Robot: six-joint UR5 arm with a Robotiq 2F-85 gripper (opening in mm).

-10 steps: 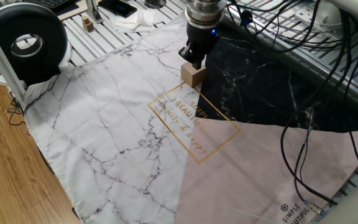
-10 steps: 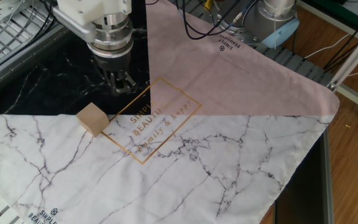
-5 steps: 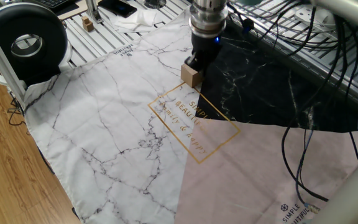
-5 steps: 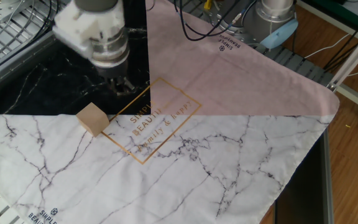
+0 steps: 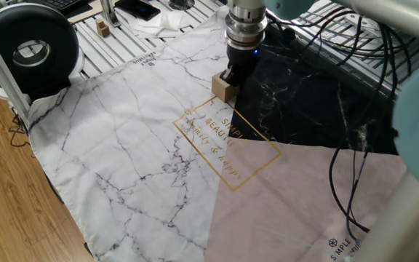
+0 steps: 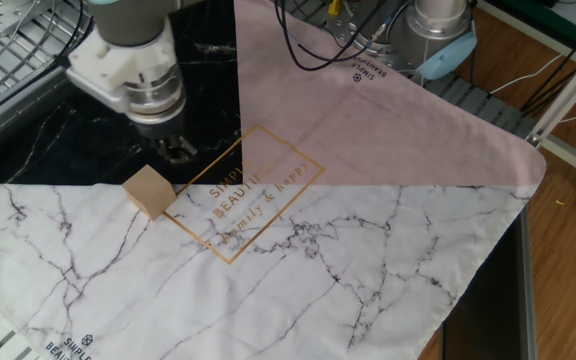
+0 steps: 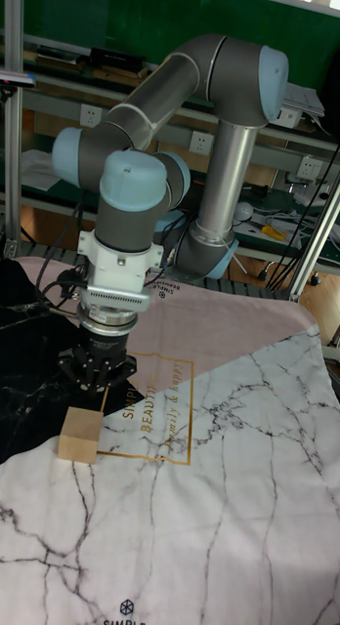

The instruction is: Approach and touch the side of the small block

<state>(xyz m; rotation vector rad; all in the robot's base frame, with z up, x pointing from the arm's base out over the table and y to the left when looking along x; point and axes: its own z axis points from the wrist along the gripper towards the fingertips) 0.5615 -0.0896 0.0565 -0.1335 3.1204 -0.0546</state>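
On the patchwork cloth (image 6: pixel 388 240) that covers the counter (image 5: pixel 115 36), the small block (image 6: pixel 149 191) sits upright just where the white marble panel meets the black marble panel, close by the corner of the gold printed frame (image 6: pixel 240 193). Seen from one fixed view, that block (image 5: pixel 225 89) lies at about 12 o'clock of the frame (image 5: pixel 228 143), on the seam between white and black.

From the same view the gripper (image 5: pixel 233 75) hangs straight down at roughly 1 o'clock of the block, so near that its fingertips appear to meet the block's far top edge; whether they truly touch cannot be told. From the other fixed view the gripper (image 6: pixel 176 152) stands at about 1 o'clock of the block, with a thin strip of black cloth showing between them. In the tall fixed view the gripper (image 7: pixel 96 377) hovers just above and behind the block (image 7: pixel 80 433), at about 12 to 1 o'clock. Its fingers are drawn close together and hold nothing, though how tight the jaws stand is hard to judge.

The arm (image 7: pixel 190 98) rises grey and bends back toward its base at the counter's far side. Cables (image 5: pixel 362 109) drape over the black panel. A round black device (image 5: pixel 31 47) sits at the counter's corner, at about 10 o'clock of the block, and a tiny tan block (image 5: pixel 102 28) lies well apart beyond it.
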